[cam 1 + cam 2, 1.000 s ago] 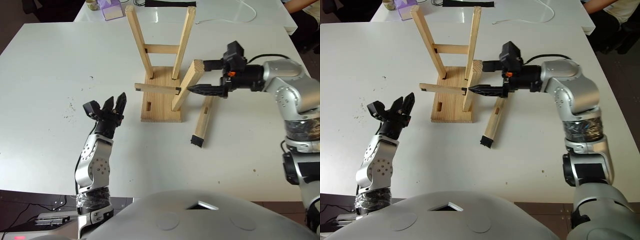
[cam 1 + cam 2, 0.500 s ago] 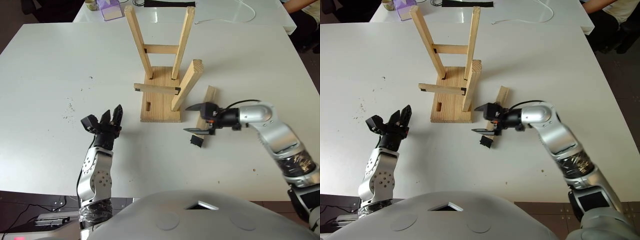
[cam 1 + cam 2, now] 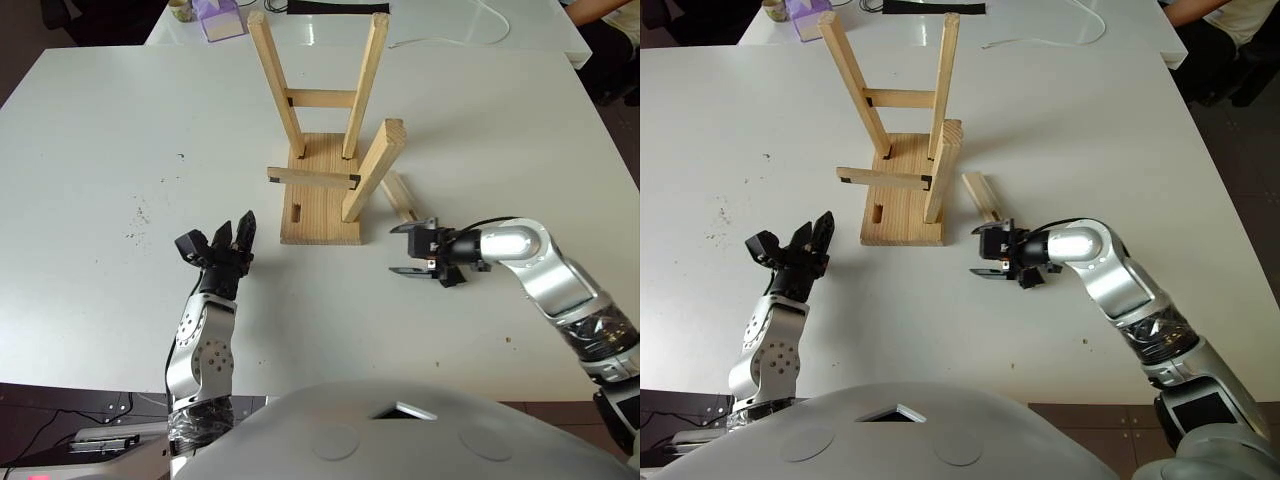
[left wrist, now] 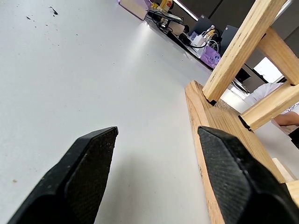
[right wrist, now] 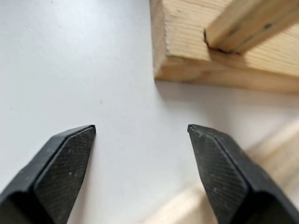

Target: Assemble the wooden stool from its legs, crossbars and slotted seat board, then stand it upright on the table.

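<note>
Loose leg (image 3: 400, 196) lies just beside the spread right pincer (image 3: 398, 250).

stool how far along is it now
Done: three legs stand in the seat board, which lies flat, with two crossbars fitted. In hand: nothing; the right claw is open beside the loose fourth leg, the left claw open and apart. Left: fit that leg, join the free crossbar end, then turn everything upright.
</note>
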Robot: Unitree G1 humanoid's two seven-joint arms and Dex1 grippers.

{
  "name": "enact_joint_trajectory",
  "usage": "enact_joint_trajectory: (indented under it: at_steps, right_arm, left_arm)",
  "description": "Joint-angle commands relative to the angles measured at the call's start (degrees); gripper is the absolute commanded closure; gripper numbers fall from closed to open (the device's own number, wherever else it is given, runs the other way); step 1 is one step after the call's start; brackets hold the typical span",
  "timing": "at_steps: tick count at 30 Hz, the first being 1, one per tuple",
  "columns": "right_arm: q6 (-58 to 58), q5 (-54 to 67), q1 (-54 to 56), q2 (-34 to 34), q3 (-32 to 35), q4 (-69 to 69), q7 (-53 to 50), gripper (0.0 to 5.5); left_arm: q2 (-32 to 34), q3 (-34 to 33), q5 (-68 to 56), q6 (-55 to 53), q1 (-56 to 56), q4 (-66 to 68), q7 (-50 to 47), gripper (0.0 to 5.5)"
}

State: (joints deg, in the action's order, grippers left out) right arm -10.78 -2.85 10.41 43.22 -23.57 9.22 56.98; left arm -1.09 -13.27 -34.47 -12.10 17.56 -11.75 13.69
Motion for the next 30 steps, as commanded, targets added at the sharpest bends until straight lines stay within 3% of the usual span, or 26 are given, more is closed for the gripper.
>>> enact_joint_trajectory:
  at_steps: [1,7,14,19,30]
  right_arm:
    - [-0.56,2.64,0.15,3.23,6.31,0.62,1.14,1.85]
    - [-10.26,7.83,-1.38,1.94,15.35,-0.92,-3.2,1.85]
    - [-32.29,21.42,-7.0,-3.24,24.64,7.06,-8.21,1.85]
    - [-34.8,22.44,-9.74,-3.3,23.68,10.95,-10.44,1.85]
    - [-27.94,15.05,-17.05,-3.76,17.93,6.81,-15.87,1.85]
  left_arm:
    - [-1.57,0.45,1.08,1.75,-0.14,1.49,-0.54,2.32]
    - [-2.7,0.23,1.69,3.69,0.17,2.57,-0.44,2.32]
    - [-4.34,0.2,2.43,6.83,3.41,3.04,-0.78,2.32]
    - [-4.36,0.49,2.36,7.71,3.32,3.75,-0.9,2.32]
    - [-2.94,-0.31,1.82,7.17,2.93,3.68,-1.0,2.32]
